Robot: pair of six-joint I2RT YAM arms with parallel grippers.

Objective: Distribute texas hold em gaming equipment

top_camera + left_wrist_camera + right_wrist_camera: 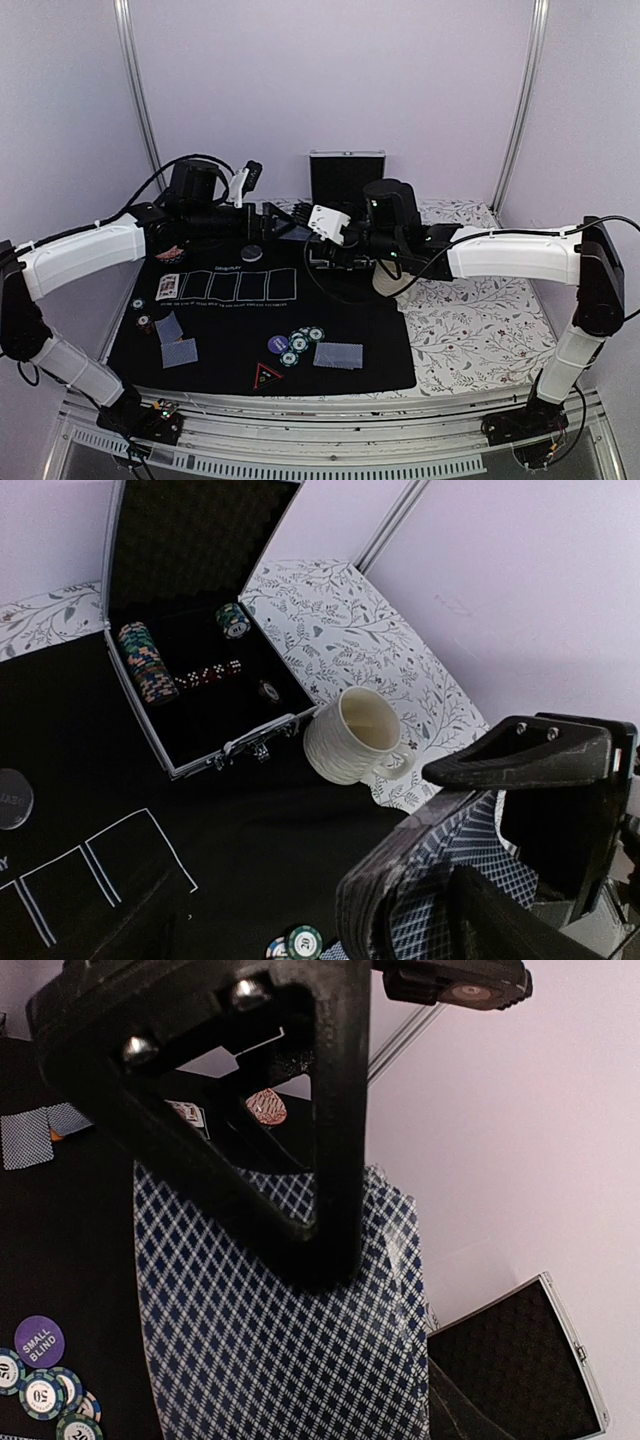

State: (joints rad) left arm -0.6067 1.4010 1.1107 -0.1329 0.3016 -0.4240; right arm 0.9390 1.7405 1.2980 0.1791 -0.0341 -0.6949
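Observation:
My left gripper (pixel 284 216) and right gripper (pixel 314 226) meet above the far edge of the black mat (pixel 230 365). In the left wrist view the left gripper (pixel 445 825) is shut on a thick deck of blue-diamond-backed cards (pixel 430 880). In the right wrist view the right gripper (pixel 330 1260) has one black finger (pixel 300 1190) pressed on the deck's top card (pixel 270 1350); the other finger is hidden behind. Dealt cards lie at the left (pixel 174 340) and near the middle (pixel 338 354). Green-and-white chips (pixel 301 343) sit by a purple button (pixel 278 344).
An open metal case (pixel 215 755) with chip stacks (pixel 145 662) and dice stands at the back. A cream mug (pixel 352 735) sits beside it on the floral cloth (pixel 480 320). A grey disc (pixel 253 252), a face-up card (pixel 167 287) and a chip with an orange button (pixel 145 322) lie on the mat.

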